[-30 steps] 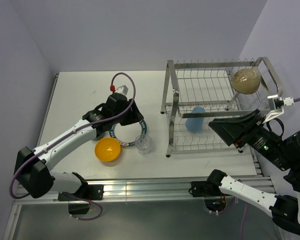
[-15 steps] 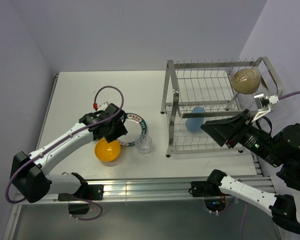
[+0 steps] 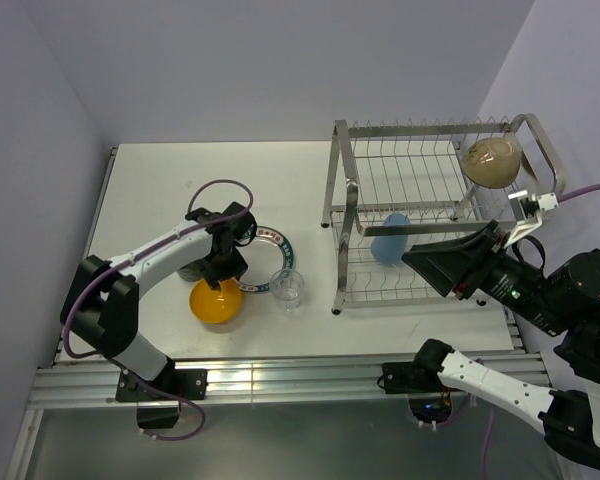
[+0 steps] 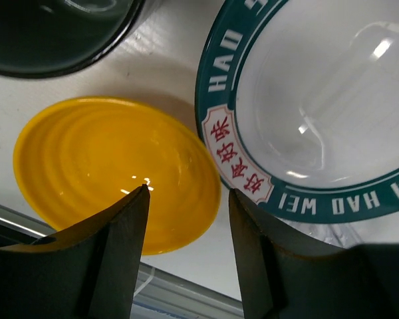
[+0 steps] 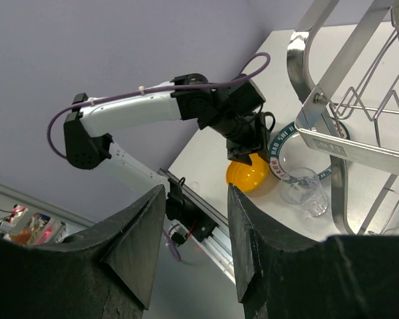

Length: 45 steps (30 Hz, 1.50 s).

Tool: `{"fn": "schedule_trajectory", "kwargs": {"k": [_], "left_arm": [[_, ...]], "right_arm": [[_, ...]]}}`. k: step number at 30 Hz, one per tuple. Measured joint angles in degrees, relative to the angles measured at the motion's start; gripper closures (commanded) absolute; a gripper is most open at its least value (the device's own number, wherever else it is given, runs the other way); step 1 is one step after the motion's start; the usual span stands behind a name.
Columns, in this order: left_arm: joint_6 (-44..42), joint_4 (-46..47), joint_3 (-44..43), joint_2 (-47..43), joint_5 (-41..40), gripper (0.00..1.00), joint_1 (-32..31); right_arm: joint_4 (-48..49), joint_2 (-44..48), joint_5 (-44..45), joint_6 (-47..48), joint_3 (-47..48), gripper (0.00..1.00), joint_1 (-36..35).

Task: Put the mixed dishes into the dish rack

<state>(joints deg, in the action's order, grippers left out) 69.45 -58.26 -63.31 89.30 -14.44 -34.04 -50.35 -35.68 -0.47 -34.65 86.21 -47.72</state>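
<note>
My left gripper (image 3: 221, 274) is open and empty just above the small orange bowl (image 3: 215, 302); in the left wrist view its fingers straddle the bowl's (image 4: 113, 186) right rim. Beside it lie the white plate with a teal lettered rim (image 4: 319, 100) and the dark mug (image 4: 53, 33). The plate (image 3: 277, 243) is partly under the arm in the top view. The clear glass (image 3: 287, 288) stands right of the bowl. The dish rack (image 3: 430, 215) holds the beige bowl (image 3: 492, 160) on top and the light blue tumbler (image 3: 390, 240) below. My right gripper (image 3: 427, 263) is open and empty, in front of the rack.
The table's near edge with its aluminium rail (image 3: 280, 375) runs just below the bowl and glass. Walls stand close on the left and right. The right wrist view shows the left arm (image 5: 153, 109), the orange bowl (image 5: 246, 174) and the glass (image 5: 304, 193) past the rack frame (image 5: 312, 106).
My left gripper has moved from over the plate towards the near edge and now sits over the orange bowl. The right gripper shifted slightly left, then held still.
</note>
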Motion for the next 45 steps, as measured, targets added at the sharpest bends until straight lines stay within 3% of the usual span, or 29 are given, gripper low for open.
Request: {"fn": "schedule_trajectory", "kwargs": {"k": [9,15,19,22,34,39,45], "left_arm": [[-2.64,0.39,-3.93,5.73,-0.04,0.47,1.73],[-3.61,0.61,-2.82,6.32,0.02,0.56,1.73],[-3.85,0.52,-1.86,6.32,0.26,0.85,1.73],[-4.33,0.07,-1.86,6.32,0.35,1.00,1.73],[-4.22,-3.41,-3.63,3.63,-0.39,1.00,1.75],[-4.07,-6.75,-13.14,-2.80,1.60,1.00,1.77],[-4.28,-2.80,-24.57,-13.35,6.38,1.00,2.43]], "right_arm": [[-0.02,2.27,0.50,0.02,-0.04,0.51,0.00],[-0.02,2.40,1.40,0.11,-0.04,0.51,0.00],[0.00,2.40,1.51,0.28,-0.04,0.52,0.00],[0.07,2.40,1.49,0.46,-0.04,0.52,0.00],[0.22,1.86,1.09,1.14,-0.04,0.52,0.00],[0.17,-0.02,-0.13,1.29,0.11,0.53,0.00],[0.28,-2.71,-2.03,1.38,0.13,0.53,0.00]]}}
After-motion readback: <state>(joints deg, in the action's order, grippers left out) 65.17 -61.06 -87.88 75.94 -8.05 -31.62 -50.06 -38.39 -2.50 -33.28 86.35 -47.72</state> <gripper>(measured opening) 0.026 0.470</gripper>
